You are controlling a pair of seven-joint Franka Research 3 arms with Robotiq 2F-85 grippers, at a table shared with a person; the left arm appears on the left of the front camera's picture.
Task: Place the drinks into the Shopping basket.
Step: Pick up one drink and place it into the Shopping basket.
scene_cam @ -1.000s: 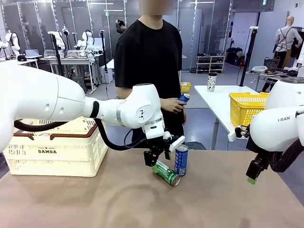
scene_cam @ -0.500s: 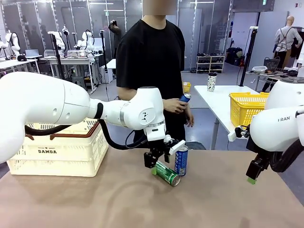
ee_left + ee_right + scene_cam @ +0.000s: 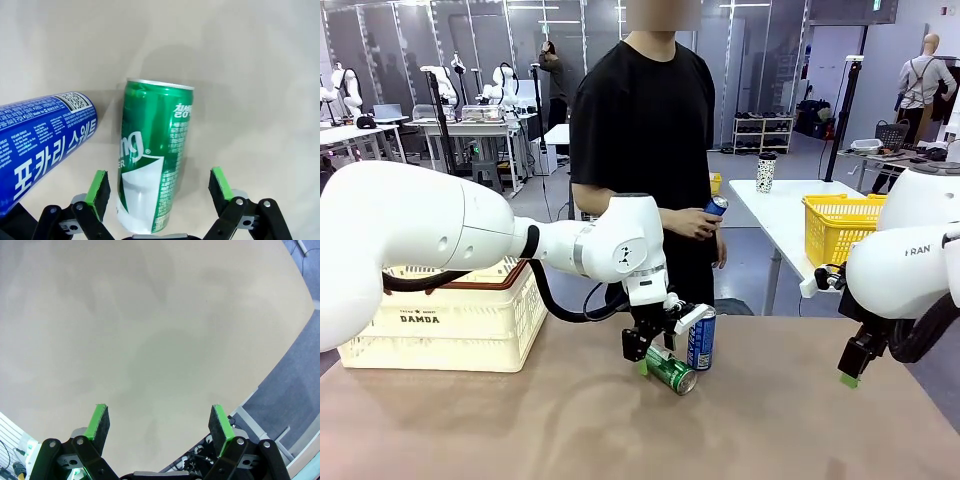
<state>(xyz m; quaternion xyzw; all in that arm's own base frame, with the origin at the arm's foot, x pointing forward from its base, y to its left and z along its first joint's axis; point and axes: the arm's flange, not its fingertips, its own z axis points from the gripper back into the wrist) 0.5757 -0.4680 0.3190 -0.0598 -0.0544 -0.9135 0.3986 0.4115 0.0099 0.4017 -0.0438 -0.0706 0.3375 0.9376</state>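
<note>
Since a second ago your left arm [image 3: 420, 240] is sinking a little, bringing the left gripper [image 3: 653, 356] lower over the green can [image 3: 671, 370]. The person [image 3: 640, 120] is shifting slightly toward picture right.

The basket [image 3: 440, 320] is sitting well apart at the left of the table [image 3: 520, 430], on this arm's side, so the left arm is looking like the nearer one for the carry.

The right gripper [image 3: 850, 372] is hanging near the right edge, pads wide apart over bare table, holding nothing.

The person's hand [image 3: 692, 222] is gripping the held can [image 3: 712, 206] beyond the far edge. The blue can [image 3: 701, 342] is standing upright just beside the green one.

Left wrist view: the green can is lying on its side between the spread pads [image 3: 99, 184], neither pad touching it. Its long axis is running straight ahead, across the closing line, and it is sitting nearer the pad on the blue can's side.

You are probably needing a short further drop before closing. That pad is going in close to the blue can.
</note>
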